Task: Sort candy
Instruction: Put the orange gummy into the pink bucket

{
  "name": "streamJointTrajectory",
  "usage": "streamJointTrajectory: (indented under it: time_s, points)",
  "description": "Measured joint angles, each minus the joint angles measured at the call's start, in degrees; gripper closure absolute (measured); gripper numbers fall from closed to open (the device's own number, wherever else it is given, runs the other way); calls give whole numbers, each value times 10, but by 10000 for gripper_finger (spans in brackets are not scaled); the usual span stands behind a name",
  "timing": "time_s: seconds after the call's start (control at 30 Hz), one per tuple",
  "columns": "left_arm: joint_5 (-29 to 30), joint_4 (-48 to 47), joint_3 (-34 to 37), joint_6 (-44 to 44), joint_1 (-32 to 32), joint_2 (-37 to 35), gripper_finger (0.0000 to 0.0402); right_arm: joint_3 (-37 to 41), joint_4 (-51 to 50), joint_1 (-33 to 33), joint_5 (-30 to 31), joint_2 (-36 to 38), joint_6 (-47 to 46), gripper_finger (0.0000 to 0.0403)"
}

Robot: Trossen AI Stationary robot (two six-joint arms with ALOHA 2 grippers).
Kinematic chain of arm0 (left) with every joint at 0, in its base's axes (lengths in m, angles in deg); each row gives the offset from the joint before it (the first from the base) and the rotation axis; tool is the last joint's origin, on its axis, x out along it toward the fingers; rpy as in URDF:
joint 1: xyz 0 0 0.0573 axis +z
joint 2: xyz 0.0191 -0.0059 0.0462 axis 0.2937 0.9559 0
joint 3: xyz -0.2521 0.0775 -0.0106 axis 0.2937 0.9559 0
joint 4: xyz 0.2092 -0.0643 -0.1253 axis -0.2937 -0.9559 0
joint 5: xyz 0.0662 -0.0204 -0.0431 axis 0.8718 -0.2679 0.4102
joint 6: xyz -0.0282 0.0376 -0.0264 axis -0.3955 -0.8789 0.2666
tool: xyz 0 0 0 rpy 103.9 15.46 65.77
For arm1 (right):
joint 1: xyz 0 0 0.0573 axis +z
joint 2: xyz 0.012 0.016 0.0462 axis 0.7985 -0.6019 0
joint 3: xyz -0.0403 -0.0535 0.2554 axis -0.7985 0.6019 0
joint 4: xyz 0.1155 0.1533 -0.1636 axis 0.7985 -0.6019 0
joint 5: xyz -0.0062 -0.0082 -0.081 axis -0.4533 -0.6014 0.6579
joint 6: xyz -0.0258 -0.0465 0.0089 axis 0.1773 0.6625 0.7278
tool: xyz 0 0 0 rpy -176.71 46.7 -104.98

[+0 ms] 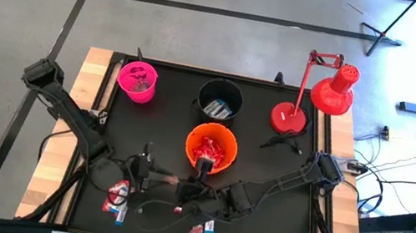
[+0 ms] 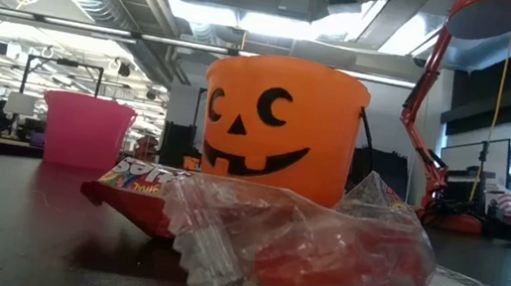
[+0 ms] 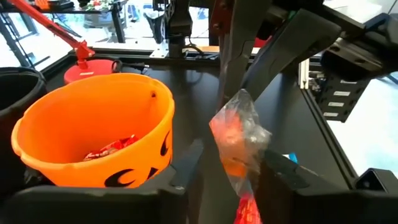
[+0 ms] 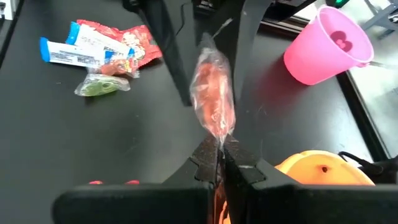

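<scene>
The sweet (image 4: 213, 99), light, crinkly and slippery, is held by its twisted end in the closed right gripper (image 4: 221, 163); the left gripper (image 3: 227, 180) is half open around it.

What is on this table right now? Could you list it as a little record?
buckets: pink bucket, black bucket, orange bucket holding red packets
lamp: red desk lamp, far right corner
loose candy: small pile near the front edge
right gripper: fingers shut on a clear-wrapped orange sweet
left gripper: fingers either side of the same sweet
</scene>
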State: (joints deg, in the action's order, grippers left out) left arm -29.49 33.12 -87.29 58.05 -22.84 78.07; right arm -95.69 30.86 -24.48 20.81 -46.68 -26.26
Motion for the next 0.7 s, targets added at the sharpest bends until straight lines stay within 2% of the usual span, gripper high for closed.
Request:
streamJointTrajectory:
  time_s: [0.27, 0.53, 0.7]
  points:
    - [7, -2, 0, -5, -8, -9, 392, 0, 0, 0, -4, 0, 0, 389]
    - [12, -3, 0, -7, -8, -10, 399, -3, -4, 3, -30, 0, -9, 388]
    - [29, -27, 0, -15, -6, -38, 400, -39, -34, 17, -32, 0, -15, 388]
